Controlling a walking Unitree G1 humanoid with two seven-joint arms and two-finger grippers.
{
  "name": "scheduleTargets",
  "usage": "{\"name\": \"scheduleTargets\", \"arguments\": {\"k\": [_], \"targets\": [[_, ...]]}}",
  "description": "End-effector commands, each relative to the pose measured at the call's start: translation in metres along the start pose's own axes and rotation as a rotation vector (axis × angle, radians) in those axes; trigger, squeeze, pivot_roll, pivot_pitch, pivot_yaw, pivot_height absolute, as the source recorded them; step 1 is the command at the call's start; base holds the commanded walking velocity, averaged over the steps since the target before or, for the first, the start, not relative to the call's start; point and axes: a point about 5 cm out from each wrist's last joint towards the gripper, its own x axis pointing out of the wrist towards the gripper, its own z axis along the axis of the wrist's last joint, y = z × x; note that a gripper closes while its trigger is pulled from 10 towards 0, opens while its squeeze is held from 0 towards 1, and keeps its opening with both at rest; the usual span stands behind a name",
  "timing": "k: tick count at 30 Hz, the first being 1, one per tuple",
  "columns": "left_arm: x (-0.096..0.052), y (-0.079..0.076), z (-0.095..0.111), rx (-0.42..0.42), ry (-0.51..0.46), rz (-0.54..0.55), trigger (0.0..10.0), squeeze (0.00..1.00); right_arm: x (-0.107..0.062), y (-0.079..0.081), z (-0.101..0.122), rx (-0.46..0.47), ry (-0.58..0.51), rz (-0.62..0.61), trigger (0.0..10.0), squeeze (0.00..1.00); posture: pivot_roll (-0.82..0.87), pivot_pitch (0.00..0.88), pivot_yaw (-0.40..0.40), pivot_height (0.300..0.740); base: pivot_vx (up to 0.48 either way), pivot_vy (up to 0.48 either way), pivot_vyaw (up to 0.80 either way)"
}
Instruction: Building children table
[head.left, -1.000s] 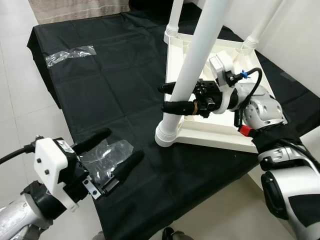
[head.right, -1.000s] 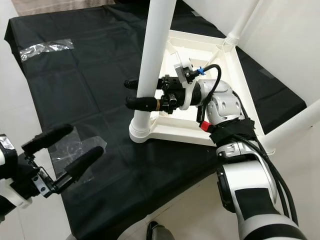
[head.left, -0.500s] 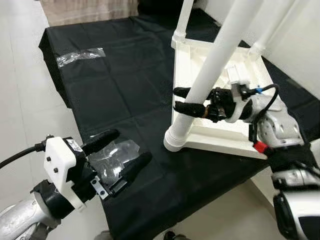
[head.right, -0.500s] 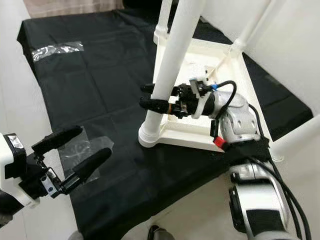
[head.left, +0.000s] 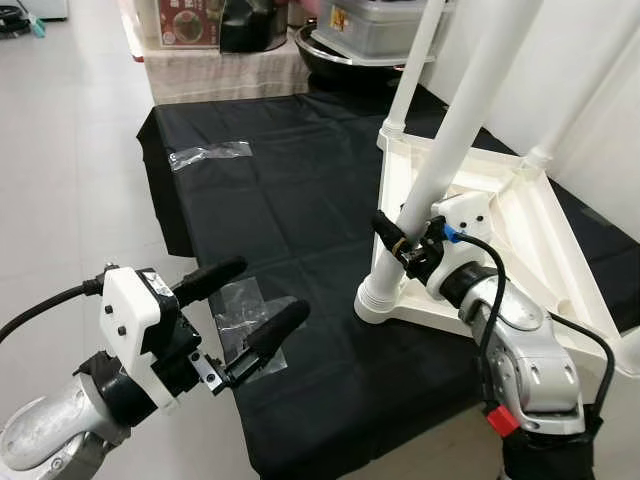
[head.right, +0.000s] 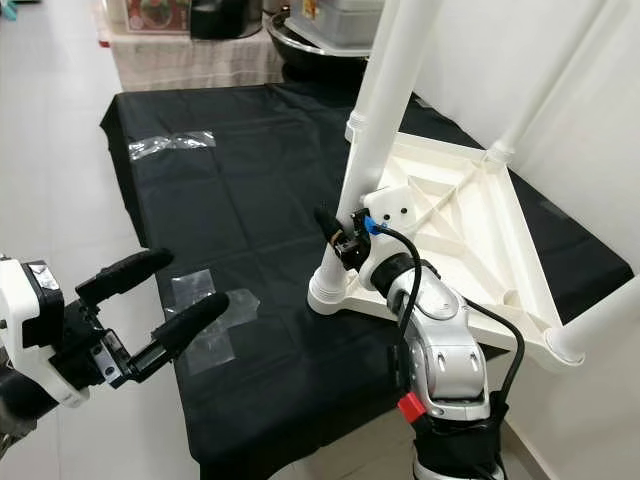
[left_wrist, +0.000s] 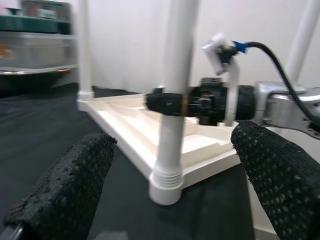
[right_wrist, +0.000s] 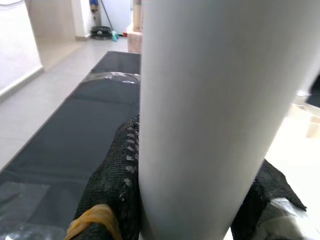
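Note:
A white children's table lies upside down on a black cloth, its legs pointing up. My right gripper is shut on the near leg, low down, just above its ribbed base. In the right wrist view the leg sits between both black fingers. My left gripper hovers open over the cloth's near left corner, apart from the table, holding nothing. In the left wrist view its fingers frame the clasped leg.
Flat strips of clear plastic tape lie on the cloth under my left gripper. Another plastic strip lies at the far left. Tiled floor runs along the left; a white wall stands on the right. Pots and boxes sit behind.
The whole picture has shifted, so the camera has moved. My right gripper stays clasped on the near leg, its arm now reaching in from the near side. The left gripper stays open.

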Motion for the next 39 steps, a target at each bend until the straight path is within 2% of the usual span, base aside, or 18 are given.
{"name": "scheduleTargets", "arguments": {"k": [1,2,3,4,5,7,9,11,14,15,16,17,18,33,34,37,38,39], "targets": [[0.002,-0.003,-0.002,-0.008,-0.002,-0.013,10.0,0.00,0.000,0.002,-0.037,0.010,0.186,0.017,10.0,0.00,0.06,0.206,-0.115,0.740,0.000,0.000,0.00],[0.002,-0.004,-0.003,-0.016,-0.003,-0.014,10.0,0.00,0.007,0.002,-0.025,0.015,0.122,0.069,10.0,0.21,0.06,0.210,-0.115,0.740,0.000,0.000,0.00],[0.003,-0.006,-0.004,-0.025,0.000,-0.016,10.0,0.00,0.011,0.001,-0.011,0.023,0.051,0.130,10.0,1.00,0.07,0.214,-0.117,0.740,0.000,0.000,0.00],[0.003,-0.009,-0.006,-0.036,0.002,-0.018,10.0,0.00,0.012,-0.003,0.003,0.017,-0.012,0.216,10.0,1.00,0.07,0.220,-0.115,0.740,0.000,0.000,0.00],[0.003,-0.009,-0.006,-0.036,0.002,-0.018,10.0,0.00,0.012,-0.003,0.003,0.017,-0.012,0.216,10.0,1.00,0.07,0.220,-0.115,0.740,0.000,0.000,0.00],[0.003,-0.011,-0.008,-0.050,0.007,-0.018,10.0,0.00,0.009,-0.012,0.020,-0.023,-0.081,0.326,10.0,1.00,0.06,0.224,-0.111,0.740,0.000,0.000,0.00],[0.003,-0.011,-0.008,-0.050,0.007,-0.018,10.0,0.00,0.009,-0.012,0.020,-0.023,-0.081,0.326,10.0,1.00,0.06,0.224,-0.111,0.740,0.000,0.000,0.00],[0.005,-0.014,-0.010,-0.063,0.012,-0.027,10.0,0.00,0.004,-0.024,0.030,-0.080,-0.100,0.405,10.0,1.00,0.07,0.228,-0.111,0.740,0.000,0.000,0.00],[0.005,-0.016,-0.010,-0.069,0.011,-0.032,10.0,0.00,0.001,-0.030,0.034,-0.096,-0.101,0.456,10.0,1.00,0.06,0.233,-0.109,0.740,0.000,0.000,0.00],[0.007,-0.017,-0.011,-0.074,0.010,-0.038,10.0,0.00,-0.001,-0.034,0.036,-0.102,-0.093,0.534,10.0,1.00,0.06,0.237,-0.107,0.740,0.000,0.000,0.00],[0.008,-0.018,-0.011,-0.078,0.009,-0.041,10.0,0.00,-0.002,-0.036,0.038,-0.099,-0.081,0.600,10.0,0.82,0.06,0.237,-0.107,0.740,0.000,0.000,0.00],[0.008,-0.018,-0.011,-0.078,0.009,-0.041,10.0,0.00,-0.002,-0.036,0.038,-0.099,-0.081,0.600,10.0,0.82,0.06,0.237,-0.107,0.740,0.000,0.000,0.00],[0.009,-0.019,-0.011,-0.079,0.009,-0.046,10.0,0.00,-0.002,-0.037,0.040,-0.107,-0.052,0.701,10.0,0.00,0.07,0.242,-0.110,0.740,0.000,0.000,0.00],[0.008,-0.020,-0.008,-0.071,0.006,-0.031,10.0,0.00,0.019,-0.037,0.061,-0.095,-0.133,0.849,10.0,0.00,0.08,0.266,-0.118,0.740,0.000,0.000,0.00],[0.008,-0.020,-0.007,-0.069,0.004,-0.026,10.0,0.00,0.020,-0.041,0.064,-0.107,-0.135,0.868,4.8,0.00,0.08,0.269,-0.117,0.740,0.000,0.000,0.00],[0.008,-0.020,-0.007,-0.068,0.004,-0.025,10.0,0.00,0.021,-0.043,0.066,-0.108,-0.135,0.877,4.8,0.00,0.08,0.269,-0.117,0.740,0.000,0.000,0.00],[0.008,-0.020,-0.007,-0.068,0.004,-0.024,10.0,0.00,0.021,-0.043,0.066,-0.108,-0.136,0.883,0.0,0.00,0.08,0.269,-0.117,0.740,0.000,0.000,0.00],[0.008,-0.020,-0.007,-0.068,0.004,-0.024,10.0,0.00,0.021,-0.043,0.066,-0.108,-0.136,0.883,0.0,0.00,0.08,0.269,-0.117,0.740,0.000,0.000,0.00]]}}
